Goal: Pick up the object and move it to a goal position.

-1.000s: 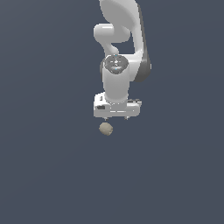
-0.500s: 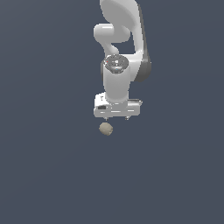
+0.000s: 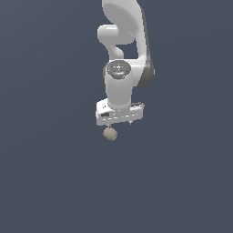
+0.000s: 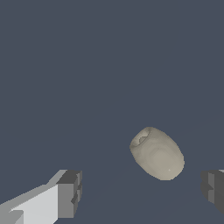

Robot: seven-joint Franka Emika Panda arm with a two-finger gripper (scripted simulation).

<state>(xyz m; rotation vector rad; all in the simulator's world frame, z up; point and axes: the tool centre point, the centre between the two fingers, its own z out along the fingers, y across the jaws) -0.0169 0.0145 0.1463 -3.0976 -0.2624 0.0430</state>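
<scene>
At the gripper's (image 3: pixel 119 122) seven o'clock in the exterior view sat the tan ball (image 3: pixel 109 134), ungrasped; the wide-open claw held nothing and had barely shifted in the last second, the pick not yet started.

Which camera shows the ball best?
The wrist view: the ball is large there, its lumpy surface clear, lying between the open gripper fingers untouched. The exterior view shows only a tiny tan blob under the gripper.
</scene>
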